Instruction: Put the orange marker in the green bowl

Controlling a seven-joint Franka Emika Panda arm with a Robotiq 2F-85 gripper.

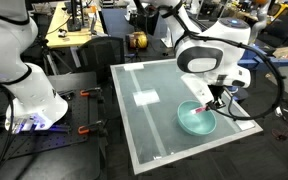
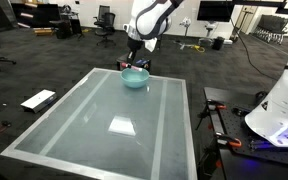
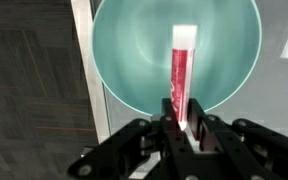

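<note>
Here's the pincer [image 3: 184, 128] in the wrist view, and it's clamped tight on the orange marker [image 3: 181, 70]. The black fingers [image 3: 168, 112] squeeze the lower end of the pen from either side, with no gap showing. The marker looks reddish-pink with a pale cap at the far end, and it points up the picture. Its whole free length lies across the inside of the green bowl [image 3: 124, 50]. The marker is over the bowl, no doubt, but I can't tell whether its tip touches the bowl's floor.

In both exterior views the white Franka arm [image 2: 149, 20] bends down over the far part of the table [image 2: 114, 130]. The pincer [image 2: 136, 63] hangs right at the bowl [image 2: 135, 78]. From the other side, the bowl [image 1: 196, 120] sits near the far edge of the glossy grey table [image 1: 144, 130], pale teal and smooth. The pincer [image 1: 216, 98] sits just above the bowl's rim. At this size the marker is small but can be picked out in the exterior views.

A second white robot base [image 1: 29, 90] stands beside the table. A flat white board [image 2: 39, 100] lies on the dark carpet near the table's edge.
</note>
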